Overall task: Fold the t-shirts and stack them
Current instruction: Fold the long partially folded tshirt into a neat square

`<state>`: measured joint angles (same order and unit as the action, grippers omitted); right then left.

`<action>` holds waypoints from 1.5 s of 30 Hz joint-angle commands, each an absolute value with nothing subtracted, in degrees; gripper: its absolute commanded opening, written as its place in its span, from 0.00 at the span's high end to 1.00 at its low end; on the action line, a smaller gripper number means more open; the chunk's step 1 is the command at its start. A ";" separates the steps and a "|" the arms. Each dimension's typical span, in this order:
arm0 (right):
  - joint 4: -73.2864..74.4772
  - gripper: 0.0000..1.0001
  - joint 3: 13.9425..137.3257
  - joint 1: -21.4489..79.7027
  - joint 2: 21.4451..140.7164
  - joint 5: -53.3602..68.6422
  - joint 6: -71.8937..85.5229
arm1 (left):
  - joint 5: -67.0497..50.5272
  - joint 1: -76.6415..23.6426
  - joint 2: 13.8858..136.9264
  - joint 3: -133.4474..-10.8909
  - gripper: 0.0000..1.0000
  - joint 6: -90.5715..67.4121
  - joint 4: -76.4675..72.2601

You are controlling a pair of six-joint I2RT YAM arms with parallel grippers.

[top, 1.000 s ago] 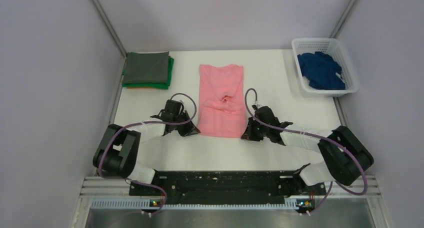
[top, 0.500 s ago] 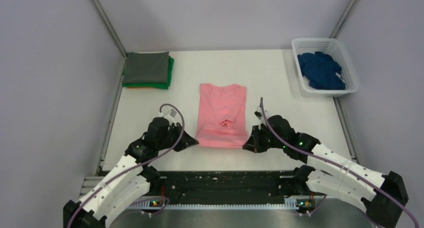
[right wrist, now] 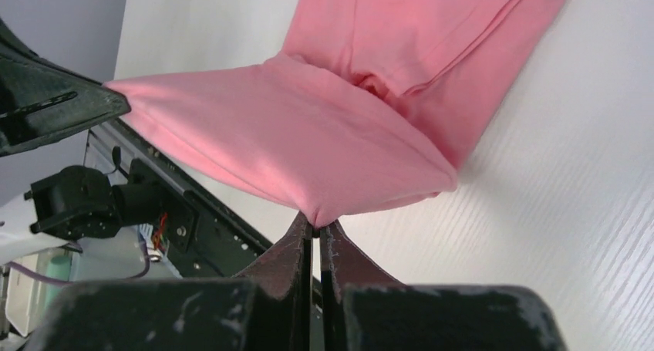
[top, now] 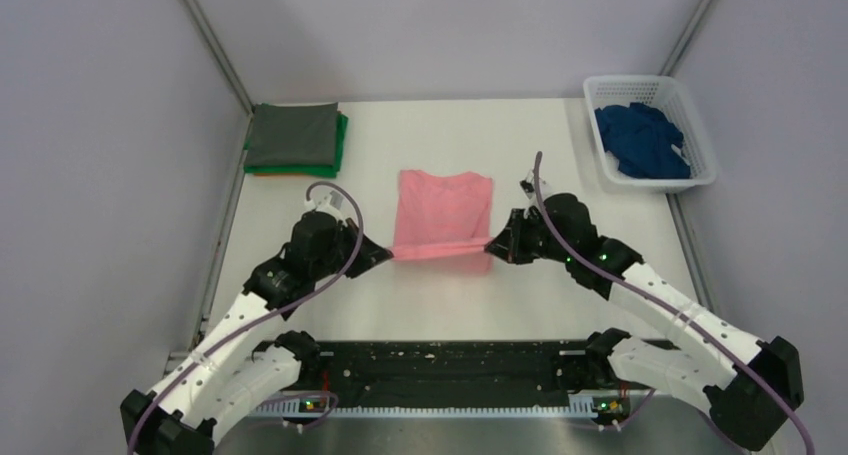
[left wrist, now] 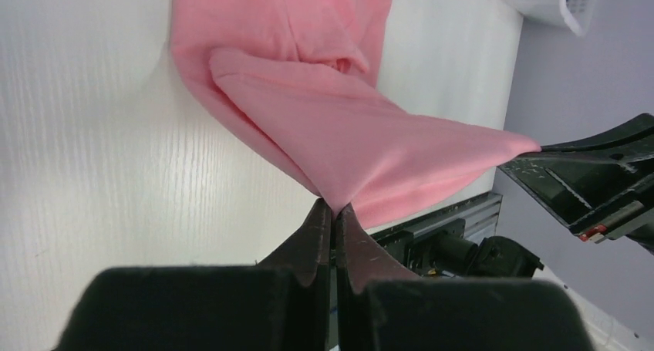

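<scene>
The salmon-pink t-shirt [top: 444,210] lies mid-table, its near hem lifted off the table and stretched taut between both grippers. My left gripper [top: 388,254] is shut on the hem's left corner; the left wrist view shows the cloth [left wrist: 362,127] pinched at the fingertips [left wrist: 333,208]. My right gripper [top: 493,244] is shut on the right corner; the right wrist view shows the cloth [right wrist: 308,146] pinched at the fingertips [right wrist: 316,226]. A folded stack with the grey shirt [top: 293,133] on top of the green [top: 341,145] and orange ones sits far left. The dark blue shirt [top: 640,138] lies crumpled in the basket.
The white lattice basket [top: 706,145] stands at the far right corner. The folded stack is at the far left corner. The black arm-base rail [top: 440,365] runs along the table's near edge.
Both grippers have lifted the pink shirt's near hem and carried it away from the near edge, toward the collar end. The shirt's visible length has shortened as the near half folds over.
</scene>
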<state>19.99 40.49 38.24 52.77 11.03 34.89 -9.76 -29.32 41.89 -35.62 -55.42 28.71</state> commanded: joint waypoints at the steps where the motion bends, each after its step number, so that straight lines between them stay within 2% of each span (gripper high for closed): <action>1: 11.66 1.00 42.58 33.84 56.01 16.02 32.80 | -4.81 -29.08 45.83 -41.60 1.00 -53.01 26.22; 16: -1.25 1.00 45.73 20.70 69.00 26.27 32.86 | -10.72 -21.07 65.04 -55.06 1.00 -46.39 19.30; 26: -6.72 1.00 49.56 15.58 80.16 30.93 32.98 | -16.04 -15.65 80.28 -64.25 1.00 -43.95 15.27; 45: -11.21 1.00 63.66 11.11 106.78 32.85 32.80 | -17.71 -13.01 116.23 -93.25 1.00 -40.15 21.99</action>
<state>-8.49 59.33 12.45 102.85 32.69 33.58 -18.85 -14.17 111.66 -86.80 -41.76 19.75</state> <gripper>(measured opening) 0.012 0.021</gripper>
